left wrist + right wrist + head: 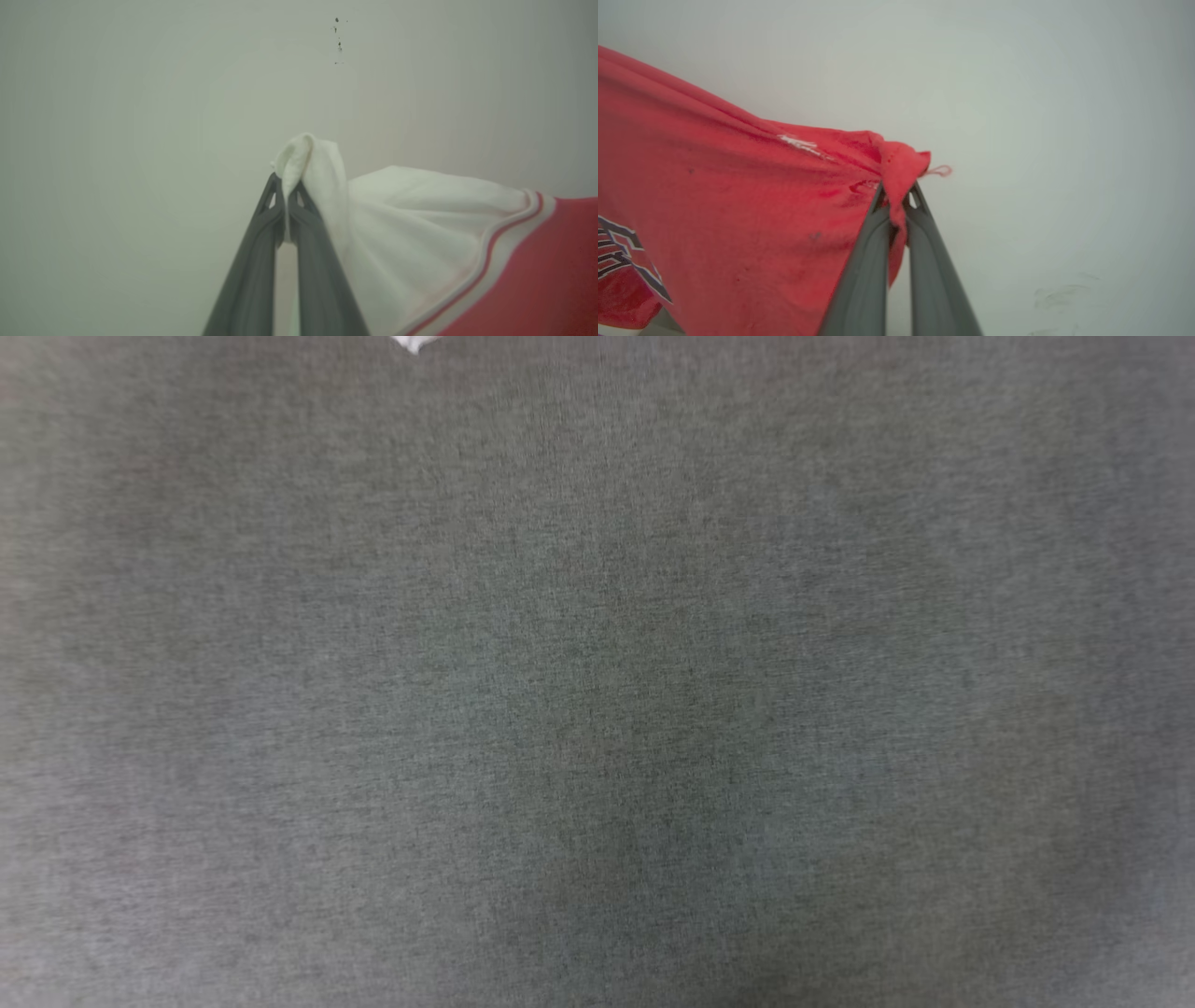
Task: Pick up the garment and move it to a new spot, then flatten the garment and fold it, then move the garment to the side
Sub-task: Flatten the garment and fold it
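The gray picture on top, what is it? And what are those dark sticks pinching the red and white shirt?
A robot with two arms took these. The gray picture comes from its head camera, looking at a plain gray fabric-like surface. The other two come from cameras on its wrists. The dark sticks are its fingers. The left pincer is shut on a white sleeve of the red jersey T-shirt. The right pincer is shut on a red corner. Behind is a pale surface.

Light is soft and even, without glare. The head view is blurred and dim (darkest low at centre). Both wrist views are hazy, their corners dimmer, backgrounds out of focus.
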